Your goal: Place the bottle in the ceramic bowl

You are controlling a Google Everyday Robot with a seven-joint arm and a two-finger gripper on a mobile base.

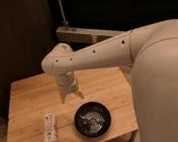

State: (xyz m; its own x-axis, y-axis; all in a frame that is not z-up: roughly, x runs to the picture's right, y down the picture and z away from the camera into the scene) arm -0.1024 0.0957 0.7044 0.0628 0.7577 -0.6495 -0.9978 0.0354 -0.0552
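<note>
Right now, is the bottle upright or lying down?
The bottle lies flat on the table, beside the ceramic bowl, not in it. The hand hangs open above the table behind both.

The arm hides the right edge of the table, beside the pincer hanging over it.

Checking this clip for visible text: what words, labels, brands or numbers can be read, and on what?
On the bottle: a pale label, any print too blurred to read.
On the bowl: no text.
On the gripper, open above the table behind bottle and bowl: no text.
Nothing here can be read.
</note>
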